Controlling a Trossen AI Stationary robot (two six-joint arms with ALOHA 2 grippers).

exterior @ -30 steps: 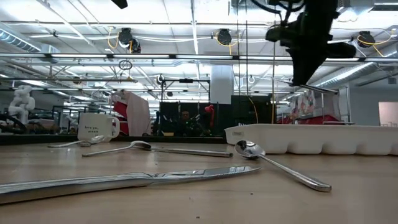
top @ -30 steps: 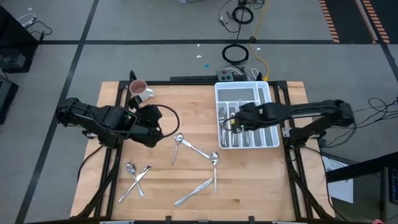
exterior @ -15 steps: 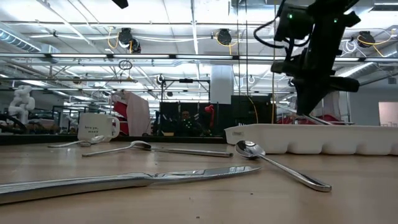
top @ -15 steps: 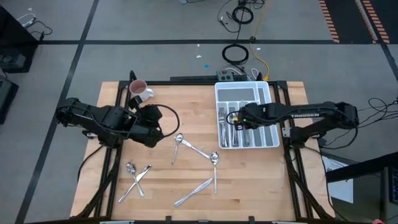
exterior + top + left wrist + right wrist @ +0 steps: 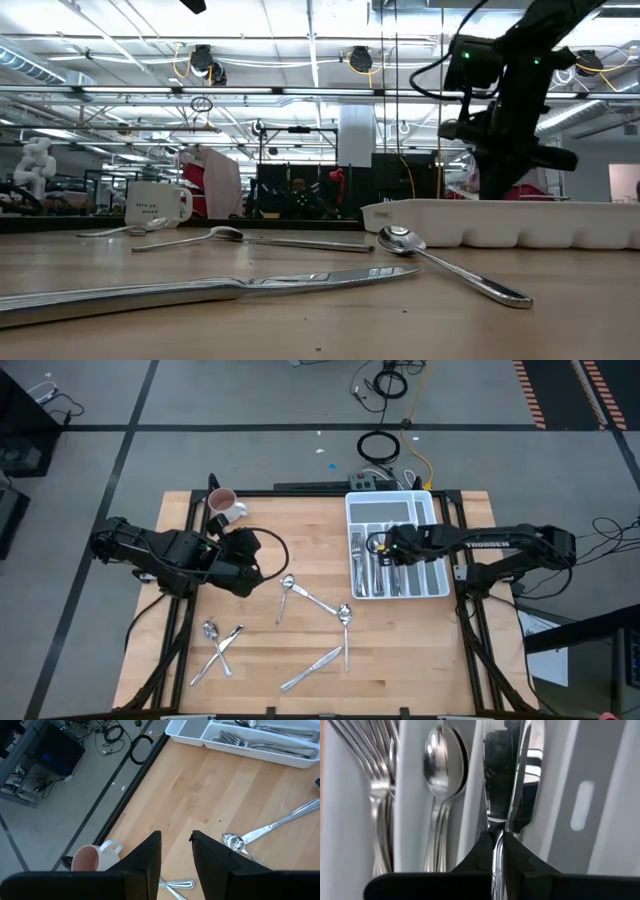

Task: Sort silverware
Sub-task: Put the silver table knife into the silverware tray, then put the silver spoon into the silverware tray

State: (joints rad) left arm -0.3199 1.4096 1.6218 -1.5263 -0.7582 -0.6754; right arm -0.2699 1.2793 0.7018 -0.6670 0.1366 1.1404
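Note:
My right gripper (image 5: 384,550) reaches down into the white divided tray (image 5: 395,510) at the table's right, shut on a shiny knife (image 5: 512,770) over the tray's third slot. Forks (image 5: 375,775) and spoons (image 5: 442,765) lie in the slots beside it. In the low view the tray's wall (image 5: 520,222) hides the fingertips of my right gripper (image 5: 500,195). Loose silverware lies flat on the wood: three spoons (image 5: 300,595) (image 5: 345,616) and three knives. My left gripper (image 5: 175,842) hangs open above the table's left part, with nothing between its fingers. My right gripper pinches the knife between its two fingers at a narrow stretch (image 5: 497,842) of its length, with the broad shiny blade running on ahead of the fingers along the slot. The fingers come steeply from above. Whether the knife rests on the tray's floor I cannot tell.
A white mug (image 5: 222,506) with a pink inside stands at the far left corner. A grey box with cables (image 5: 368,482) sits beyond the tray's far edge. Bare wood (image 5: 420,650) lies near the front right.
My right gripper has sunk with the knife from above the tray down into it, shifting a little toward the far edge. The knife, which stuck out above the tray's wall in the low view, is now hidden behind it.

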